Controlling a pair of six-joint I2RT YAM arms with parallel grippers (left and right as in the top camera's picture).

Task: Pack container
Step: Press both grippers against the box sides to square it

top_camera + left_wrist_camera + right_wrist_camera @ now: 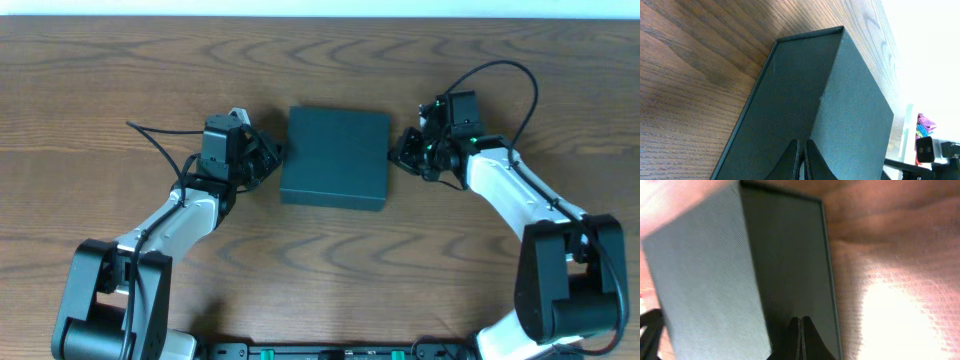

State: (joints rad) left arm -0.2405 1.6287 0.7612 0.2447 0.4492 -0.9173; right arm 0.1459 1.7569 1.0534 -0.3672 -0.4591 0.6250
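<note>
The overhead view looks down at a slant on the desk (100,80) from well above. The left wrist view faces the container (335,158) from 9 o'clock, the right from 3 o'clock, both very near; all three share it.

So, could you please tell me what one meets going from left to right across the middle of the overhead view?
left pincer, shut, at the box's left side → container, lid down → right pincer, shut, at its right side.

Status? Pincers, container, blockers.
Left pincer shut at container's left side. Right pincer shut at its right side. Container closed, flat on table. No blockers visible.
</note>
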